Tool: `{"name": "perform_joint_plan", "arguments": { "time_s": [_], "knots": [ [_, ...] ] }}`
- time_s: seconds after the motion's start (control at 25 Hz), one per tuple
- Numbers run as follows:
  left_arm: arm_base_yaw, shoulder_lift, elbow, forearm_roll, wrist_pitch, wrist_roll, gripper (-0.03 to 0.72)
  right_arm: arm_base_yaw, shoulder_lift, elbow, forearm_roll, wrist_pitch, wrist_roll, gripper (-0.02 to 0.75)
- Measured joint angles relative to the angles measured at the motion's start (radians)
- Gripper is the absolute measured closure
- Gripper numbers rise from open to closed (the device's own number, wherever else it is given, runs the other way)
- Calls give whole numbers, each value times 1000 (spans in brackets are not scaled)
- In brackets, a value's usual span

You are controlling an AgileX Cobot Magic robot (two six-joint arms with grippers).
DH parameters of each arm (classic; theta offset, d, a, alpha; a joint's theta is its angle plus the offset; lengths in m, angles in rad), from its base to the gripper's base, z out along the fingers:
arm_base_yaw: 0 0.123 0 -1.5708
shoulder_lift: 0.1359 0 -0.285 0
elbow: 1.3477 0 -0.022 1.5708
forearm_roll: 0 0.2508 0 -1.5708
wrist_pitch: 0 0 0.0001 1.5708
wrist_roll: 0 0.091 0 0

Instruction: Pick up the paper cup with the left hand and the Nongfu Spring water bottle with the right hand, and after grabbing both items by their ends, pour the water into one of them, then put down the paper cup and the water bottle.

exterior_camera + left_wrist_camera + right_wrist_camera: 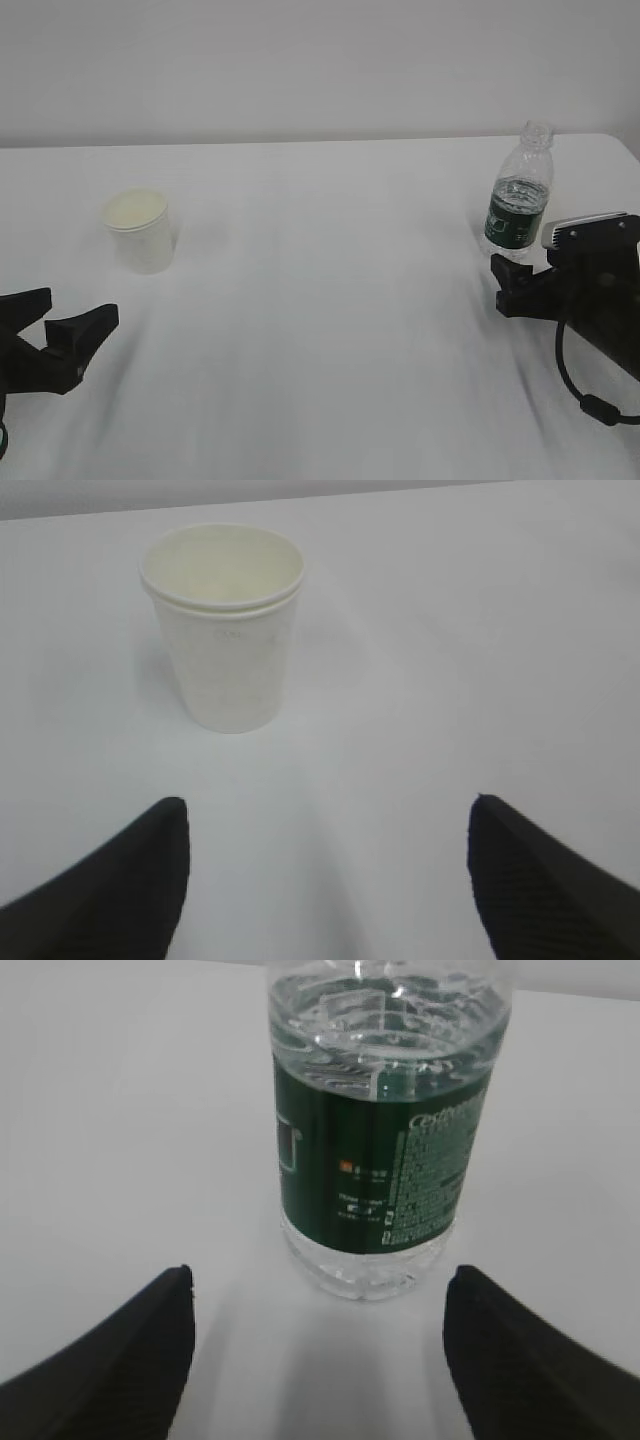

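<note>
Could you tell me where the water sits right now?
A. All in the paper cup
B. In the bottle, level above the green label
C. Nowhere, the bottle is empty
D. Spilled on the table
B: the water shows through the Nongfu Spring water bottle above its green label.

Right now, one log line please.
phase: approach | left gripper: open, short of white paper cup | right gripper: open, short of clear green-labelled bottle

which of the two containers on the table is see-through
The Nongfu Spring water bottle on the right: clear ribbed plastic with a dark green label band. The paper cup on the left is opaque white.
</note>
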Motion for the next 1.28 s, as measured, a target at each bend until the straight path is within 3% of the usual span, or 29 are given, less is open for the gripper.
{"name": "perform_joint_plan", "arguments": {
  "time_s": [1.28],
  "knots": [
    [0, 0, 0, 0, 0, 0, 87, 0, 4, -89, 45, 0, 38, 148]
  ]
}}
